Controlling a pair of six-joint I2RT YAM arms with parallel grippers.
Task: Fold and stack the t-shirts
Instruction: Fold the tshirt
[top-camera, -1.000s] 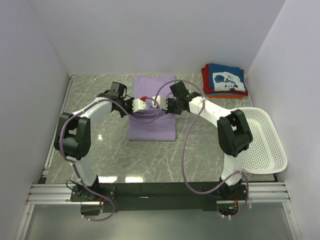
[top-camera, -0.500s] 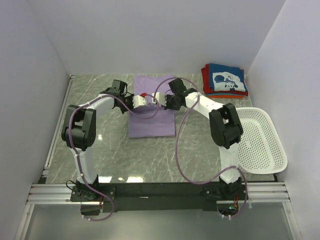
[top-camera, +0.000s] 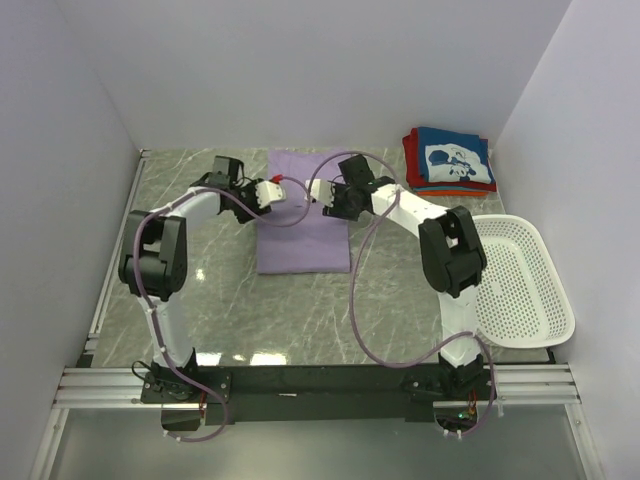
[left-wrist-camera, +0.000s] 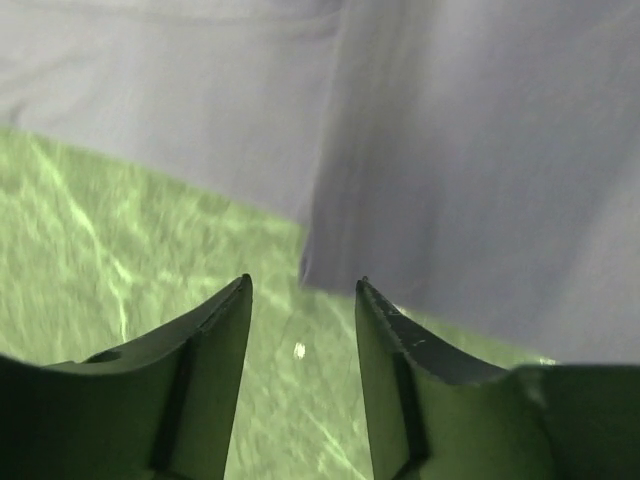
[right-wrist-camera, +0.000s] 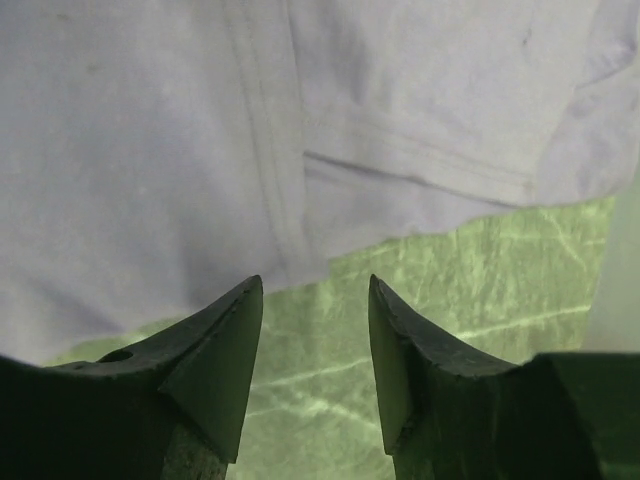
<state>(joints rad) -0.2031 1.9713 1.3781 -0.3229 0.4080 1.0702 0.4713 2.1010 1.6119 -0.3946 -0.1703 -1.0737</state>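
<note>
A lavender-purple t-shirt (top-camera: 303, 235) lies folded into a long rectangle on the green marble table (top-camera: 200, 270). My left gripper (top-camera: 281, 184) hovers over its far left part and my right gripper (top-camera: 320, 191) over its far right part. Both stand open with nothing between the fingers. In the left wrist view the left gripper (left-wrist-camera: 303, 285) frames bare marble just short of a cloth edge (left-wrist-camera: 450, 180). The right gripper (right-wrist-camera: 315, 285) likewise sits over marble beside the shirt's hem (right-wrist-camera: 300, 150). A stack of folded t-shirts (top-camera: 450, 160), navy with a white print on top of red and orange, lies at the back right.
A white perforated basket (top-camera: 525, 285) sits at the right edge of the table. White walls close in the table at the back and on both sides. Purple cables loop from both arms over the middle.
Both grippers were shut on the lavender shirt's cloth and have opened and let it go. They moved toward the far end of the shirt as they did so.
</note>
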